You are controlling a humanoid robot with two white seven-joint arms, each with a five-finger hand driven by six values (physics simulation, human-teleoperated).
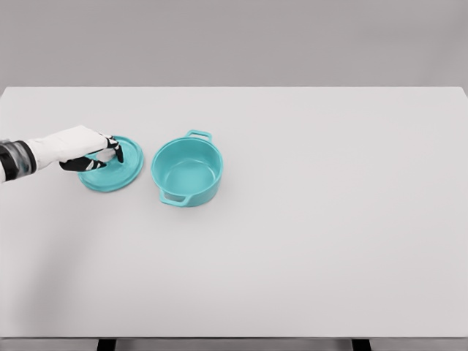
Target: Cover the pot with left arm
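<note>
Table (307, 278) fills the view, bare white along the near edge; two dark leg tops just show at the bottom.

Next back, left of centre: pot (187, 172), teal, upright, open-topped, w/ two loop handles, one at near-left, one at far side. Nothing inside it, bare teal floor visible. Not covered yet.

Just left of pot, apart from it w/ a thin strip of table between: lid (117, 170), same teal, lying flat on the table.

Left hand (86, 149) comes in from the left edge, white w/ dark fingertips, sitting over the lid's far-left part. Fingers curled down around the lid's centre, where a knob would be; knob itself hidden under them. Looks clamped on the lid, or v. close to it; can't fully confirm contact at this res. Lid appears flat on the table, not raised.

Right arm not in view.

Step in hand, as I read it: securing the grip on the lid, pre-lift. Task barely begun.

Next move calls for: firm pinch, straight lift clear of the table, short carry right until centred over the pot rim, keep lid level, lower so it seats inside the rim btw the handles. Risk: lid tilting in a loose grip, or clipping the pot's near wall and nudging it.
</note>
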